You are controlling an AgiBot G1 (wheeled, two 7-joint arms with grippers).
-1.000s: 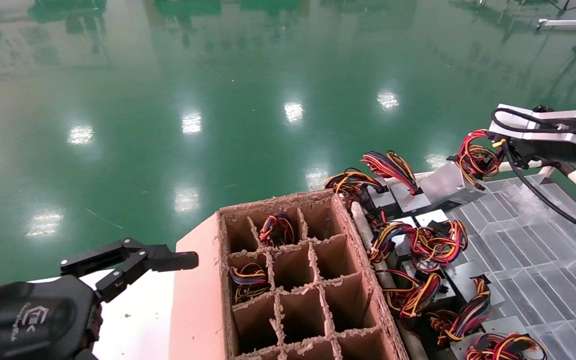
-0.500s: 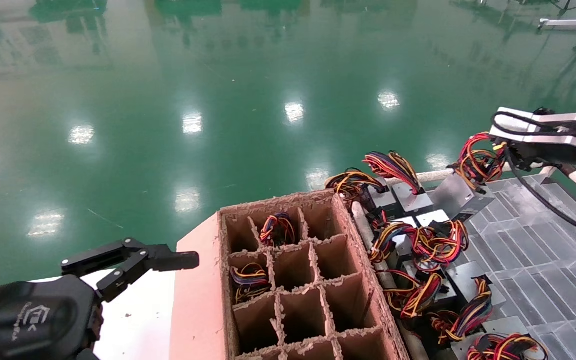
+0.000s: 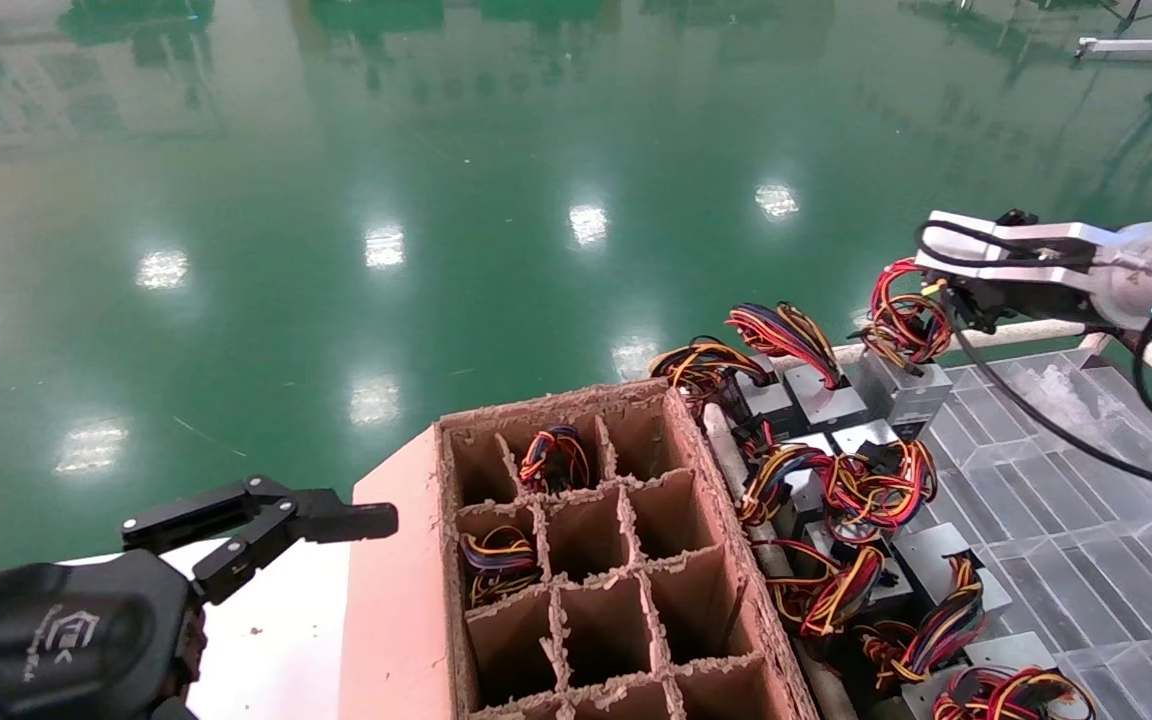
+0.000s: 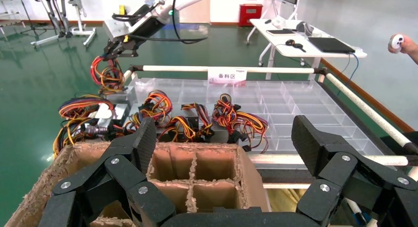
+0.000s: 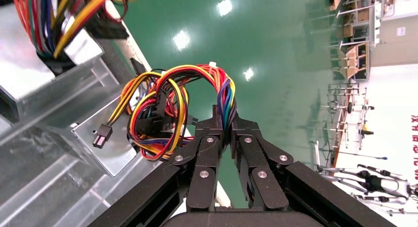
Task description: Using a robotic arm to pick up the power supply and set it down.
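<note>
Floor: glossy green floor spreads beyond and below the right gripper.
Rack: clear compartmented tray with white rails lies beneath the right gripper; a white label on its rail carries red characters, reading 备料区.
Carton: brown cardboard divider box sits well to the left of the right gripper, 2 of its cells showing wire bundles.
Robotic arm: white tube with silver bracket, reaching in over the rack.
Left gripper: idle beside the carton, fingers spread wide.
Right gripper: clamped on the wire loop.
Power supply: hangs just below the right gripper, wires uppermost, body tilted; long axis cannot be told. It is just beside other units.
</note>
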